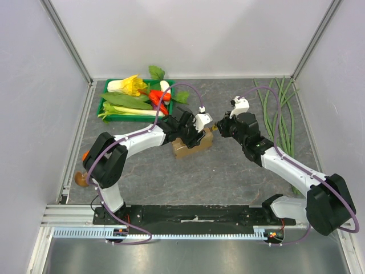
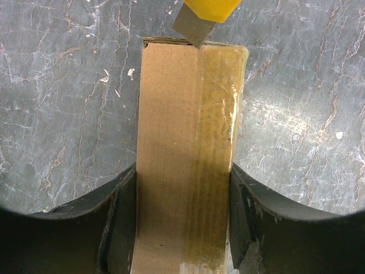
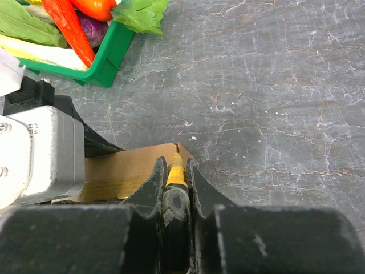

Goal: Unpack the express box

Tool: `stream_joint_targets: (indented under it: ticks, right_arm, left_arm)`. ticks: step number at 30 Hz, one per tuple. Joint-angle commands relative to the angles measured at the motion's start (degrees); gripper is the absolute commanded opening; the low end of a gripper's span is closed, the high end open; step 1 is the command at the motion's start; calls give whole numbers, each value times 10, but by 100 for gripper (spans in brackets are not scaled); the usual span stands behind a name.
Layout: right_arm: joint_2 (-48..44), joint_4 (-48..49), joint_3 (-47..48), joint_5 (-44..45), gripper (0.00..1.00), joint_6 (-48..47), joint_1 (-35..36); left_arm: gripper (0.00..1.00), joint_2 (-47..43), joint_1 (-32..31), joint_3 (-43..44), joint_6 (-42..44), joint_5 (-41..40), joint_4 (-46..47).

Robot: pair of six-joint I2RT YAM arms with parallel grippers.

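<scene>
Left wrist view: my left gripper [image 2: 182,197] is clamped across the box [image 2: 171,125] on the table [image 2: 63,103]. My right gripper [image 3: 175,191] is clenched on a cutter [image 2: 206,12] at the tape [image 2: 219,137]. Cardboard looks light and crushable; I'd grip its side walls gently.

I see the left arm [image 1: 137,140] bent at the elbow, forearm running toward 3 o'clock. Left gripper [image 1: 191,136] is clamped across the express box [image 2: 182,114], fingers [image 2: 122,200] on both long sides. Right arm [image 1: 285,165] reaches toward 10 o'clock, right gripper [image 1: 219,128] closed tight on a yellow-black knife [image 2: 208,8]. Wrists nearly nose to nose.
</scene>
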Motion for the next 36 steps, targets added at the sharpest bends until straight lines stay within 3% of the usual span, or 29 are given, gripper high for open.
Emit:
stream_joint_targets:
  ticks: [1, 17, 36]
  right_arm:
    - [4, 22, 8, 9, 0, -20, -3]
    - [37, 57, 7, 6, 0, -25, -5]
    - [-21, 47, -36, -6, 0, -81, -9]
  left_arm:
    - [57, 7, -2, -25, 11, 7, -47]
    - [57, 19, -3, -19, 5, 0, -46]
    - [56, 35, -2, -15, 5, -21, -53]
